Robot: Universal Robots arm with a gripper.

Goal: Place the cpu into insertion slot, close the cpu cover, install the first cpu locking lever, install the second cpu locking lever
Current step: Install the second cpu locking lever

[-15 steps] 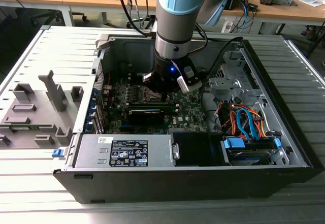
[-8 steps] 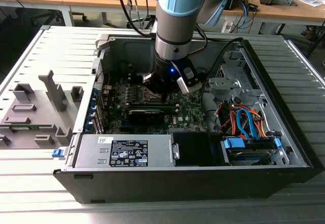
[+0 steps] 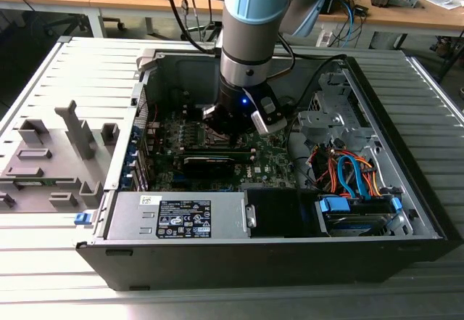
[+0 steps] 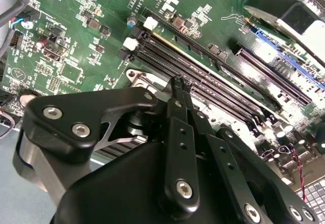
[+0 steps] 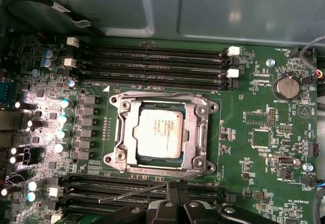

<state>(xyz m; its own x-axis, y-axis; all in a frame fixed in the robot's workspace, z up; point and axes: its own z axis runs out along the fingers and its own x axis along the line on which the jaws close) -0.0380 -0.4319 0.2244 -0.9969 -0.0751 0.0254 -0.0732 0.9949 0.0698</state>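
First wrist view: we see the cpu (image 5: 158, 131) lying flat in the insertion slot (image 5: 160, 170), with the cpu cover (image 5: 133, 122) closed around it.
Lever: we see a thin metal locking lever (image 5: 147, 187) slanting along the socket's edge, its free end out to the left of the gripper (image 5: 177, 187).
Jaws: we see the fingertips together, pinched partway along the lever.
Exterior view: we see the arm (image 3: 250, 37) reaching down into the open computer case (image 3: 275, 255), the gripper over the motherboard (image 3: 264, 164).
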